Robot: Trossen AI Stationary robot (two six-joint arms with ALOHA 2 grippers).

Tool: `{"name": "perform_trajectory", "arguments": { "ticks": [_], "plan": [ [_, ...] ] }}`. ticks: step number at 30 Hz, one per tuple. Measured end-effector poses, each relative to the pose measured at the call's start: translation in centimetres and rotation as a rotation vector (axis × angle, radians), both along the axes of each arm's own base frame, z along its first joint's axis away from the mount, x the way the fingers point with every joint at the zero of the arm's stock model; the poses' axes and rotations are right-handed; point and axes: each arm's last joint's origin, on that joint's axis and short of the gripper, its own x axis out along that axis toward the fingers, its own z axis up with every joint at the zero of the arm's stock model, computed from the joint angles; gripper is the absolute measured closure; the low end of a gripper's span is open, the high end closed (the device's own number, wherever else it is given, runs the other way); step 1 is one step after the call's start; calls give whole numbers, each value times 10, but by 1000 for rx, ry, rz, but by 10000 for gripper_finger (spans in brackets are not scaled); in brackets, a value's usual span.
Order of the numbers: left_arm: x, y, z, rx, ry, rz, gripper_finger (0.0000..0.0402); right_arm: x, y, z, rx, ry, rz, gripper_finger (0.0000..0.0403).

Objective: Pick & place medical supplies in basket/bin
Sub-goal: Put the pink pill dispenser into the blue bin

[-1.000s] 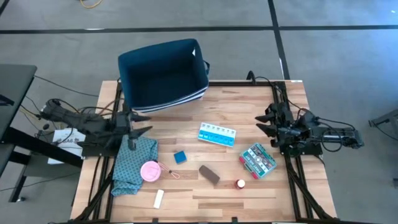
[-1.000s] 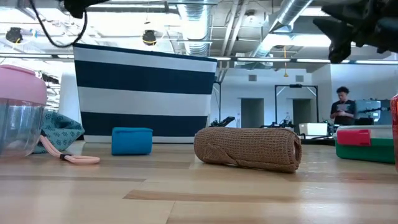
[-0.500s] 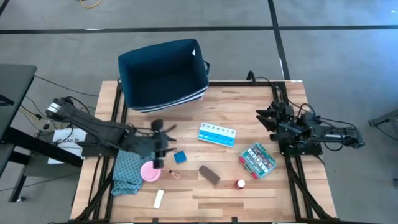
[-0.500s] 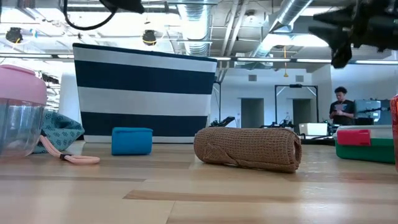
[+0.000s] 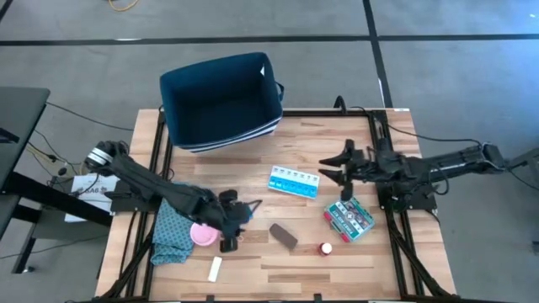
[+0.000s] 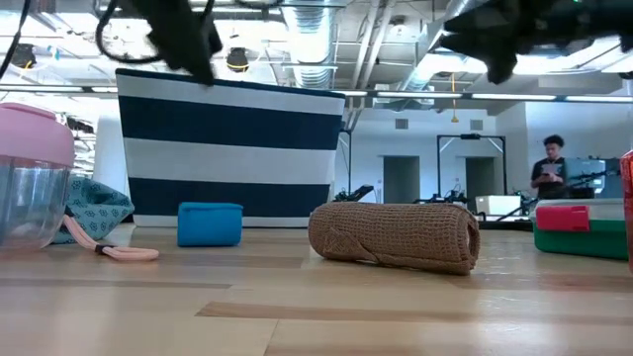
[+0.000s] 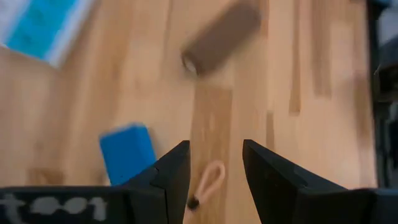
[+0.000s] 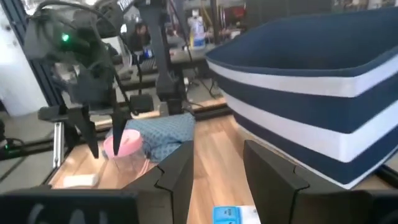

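My left gripper [image 5: 240, 220] hangs open above the table, tipped downward over the small blue square [image 7: 127, 152] and the pink-lidded tub's loop cord [image 7: 208, 177]; nothing is between its fingers. The pink-lidded clear tub [image 5: 200, 233] lies beside it, partly under the arm. The brown block [image 5: 283, 236], red-white cap [image 5: 325, 248], white stick [image 5: 215, 268], pill organiser [image 5: 295, 182] and teal-red-white box [image 5: 349, 217] lie flat on the wood. My right gripper [image 5: 334, 163] is open and level, in the air between organiser and box, pointing left. The navy bin [image 5: 221, 101] stands at the far edge.
A teal patterned cloth [image 5: 173, 236] lies at the table's left under my left arm. A black frame runs along both side edges [image 5: 396, 227]. Bare wood shows along the near edge. A person [image 6: 549, 163] stands far off in the room behind.
My left gripper has swung from the table's left edge toward the middle, sinking and tipping its fingers downward, and now hangs over the blue square. My right gripper has come off the right edge toward the table's middle. No item has moved.
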Motion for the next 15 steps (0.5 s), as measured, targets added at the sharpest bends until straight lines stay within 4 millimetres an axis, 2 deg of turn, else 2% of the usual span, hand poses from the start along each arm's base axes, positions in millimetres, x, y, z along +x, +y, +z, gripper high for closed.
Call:
{"name": "perform_trajectory", "arguments": {
  "ticks": [2,8,15],
  "plan": [
    [1,-8,-12,7,56,-24,265,12,2,3,-3,22,6,271],
    [9,-29,-56,26,198,-86,265,38,6,-5,-24,128,9,271],
    [13,-36,-100,107,331,-104,265,59,9,0,-26,145,8,271]
  ]
}}
